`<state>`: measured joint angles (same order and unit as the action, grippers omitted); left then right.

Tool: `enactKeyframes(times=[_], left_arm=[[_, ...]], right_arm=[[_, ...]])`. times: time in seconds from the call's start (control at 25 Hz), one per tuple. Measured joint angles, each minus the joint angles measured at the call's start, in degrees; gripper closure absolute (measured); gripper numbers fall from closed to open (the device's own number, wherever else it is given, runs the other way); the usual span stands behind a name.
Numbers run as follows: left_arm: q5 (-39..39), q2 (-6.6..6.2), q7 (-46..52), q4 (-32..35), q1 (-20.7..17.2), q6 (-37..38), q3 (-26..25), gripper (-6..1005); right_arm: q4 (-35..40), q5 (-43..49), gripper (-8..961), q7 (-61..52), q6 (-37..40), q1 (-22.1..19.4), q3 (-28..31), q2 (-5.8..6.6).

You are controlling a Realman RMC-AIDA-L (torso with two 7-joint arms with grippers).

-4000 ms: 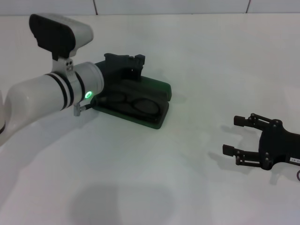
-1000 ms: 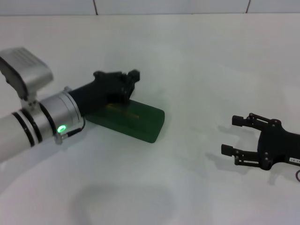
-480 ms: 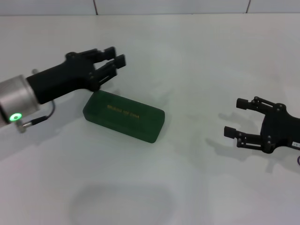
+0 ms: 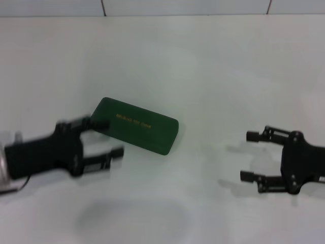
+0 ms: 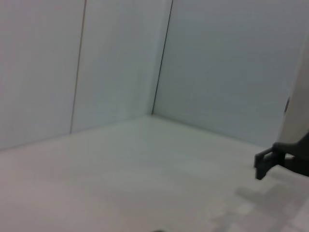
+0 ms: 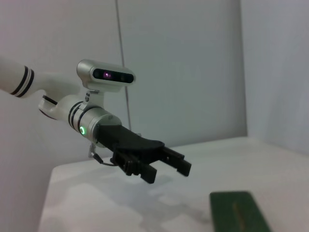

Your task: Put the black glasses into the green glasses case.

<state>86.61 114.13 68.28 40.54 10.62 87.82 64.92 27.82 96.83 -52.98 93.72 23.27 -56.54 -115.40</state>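
Observation:
The green glasses case (image 4: pixel 137 132) lies closed on the white table, left of centre, gold lettering on its lid. It also shows in the right wrist view (image 6: pixel 239 210). The black glasses are hidden; none show in any view. My left gripper (image 4: pixel 110 136) is open and empty, just left of the case's near left end, with one fingertip close to the case's corner. It also shows in the right wrist view (image 6: pixel 166 170). My right gripper (image 4: pixel 248 156) is open and empty, well to the right of the case.
The white table (image 4: pixel 203 76) runs back to a tiled wall. A black gripper part (image 5: pixel 264 163) shows at the edge of the left wrist view, above the table top.
The case stood open with the glasses inside; its lid is now shut. My left gripper has come off the case and drawn back to the near left. My right gripper shifted slightly.

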Motion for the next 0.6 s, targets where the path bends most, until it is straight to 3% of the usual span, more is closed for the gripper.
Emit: enactKeyframes(times=[0.24, 0.4, 0.6], left_arm=[[3.0, 2.06, -4.1, -0.2, -4.3, -0.7, -4.0, 200], [3.5, 2.42, -4.4, -0.4, -5.1, -0.6, -4.7, 125], [4.3, 2.38, -4.0, -0.4, -4.9, -0.4, -4.8, 127]], right_arm=[[-2.2, 1.6, 112, 0.9, -1.6, -0.3, -1.1, -0.40], [-2.6, 1.2, 112, 1.5, -2.3, -0.7, -1.0, -0.51], [-2.6, 1.2, 112, 1.7, -2.9, -0.6, -0.8, -0.54]])
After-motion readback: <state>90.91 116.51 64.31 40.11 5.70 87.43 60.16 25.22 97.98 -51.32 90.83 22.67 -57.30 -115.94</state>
